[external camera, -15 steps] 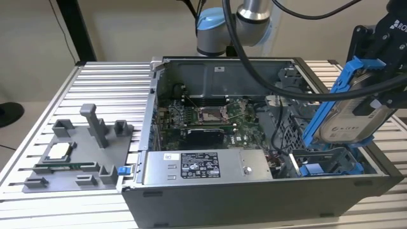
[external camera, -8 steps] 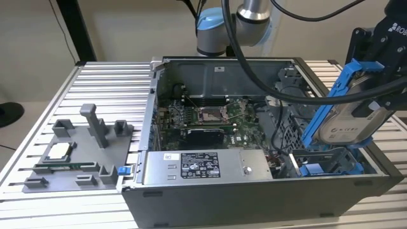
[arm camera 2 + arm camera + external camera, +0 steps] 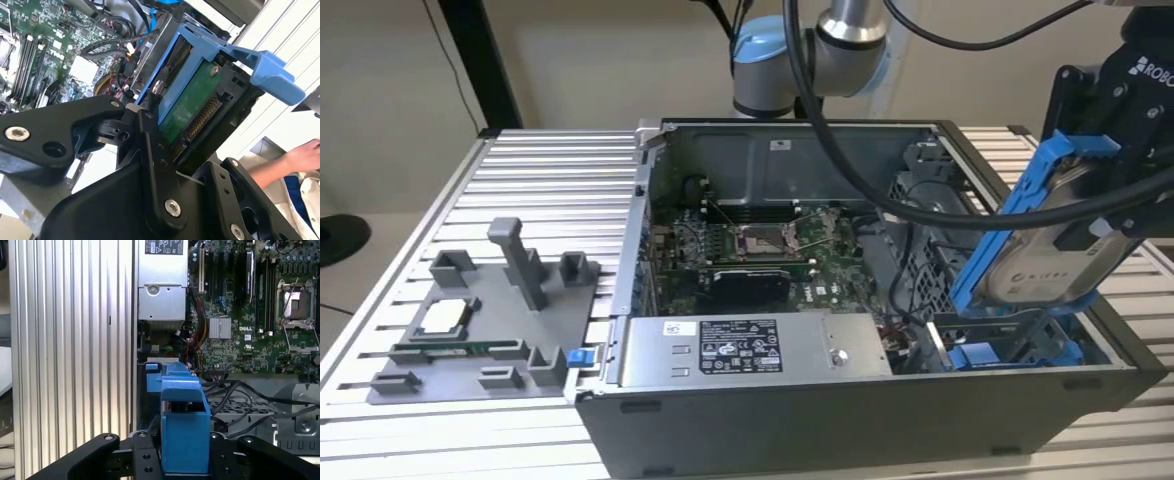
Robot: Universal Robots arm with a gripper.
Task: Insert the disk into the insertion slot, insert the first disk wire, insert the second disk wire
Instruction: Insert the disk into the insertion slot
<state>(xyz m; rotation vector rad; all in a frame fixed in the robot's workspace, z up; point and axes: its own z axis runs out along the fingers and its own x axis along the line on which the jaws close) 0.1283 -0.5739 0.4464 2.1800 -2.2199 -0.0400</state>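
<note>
My gripper point(image 3: 1097, 170) is shut on the disk point(image 3: 1047, 255), a silver drive in a bright blue frame. It holds the disk tilted in the air over the open computer case's corner at the exterior view's right. Below the disk lies the insertion slot point(image 3: 1014, 352), a grey metal bay with blue rails. In the second wrist view the disk's green board point(image 3: 192, 107) sits between the black fingers point(image 3: 147, 125). In the first wrist view the blue frame point(image 3: 184, 435) is end-on above the slot point(image 3: 151, 368). Black cables point(image 3: 240, 396) lie beside the bay; I cannot tell which are the disk wires.
The case stands on a ribbed metal table point(image 3: 547, 170). A grey power-supply box point(image 3: 747, 350) sits beside the slot, the motherboard point(image 3: 761, 250) behind it. A grey fixture tray point(image 3: 480, 320) lies at the exterior view's left. A person's hand point(image 3: 305, 155) rests nearby.
</note>
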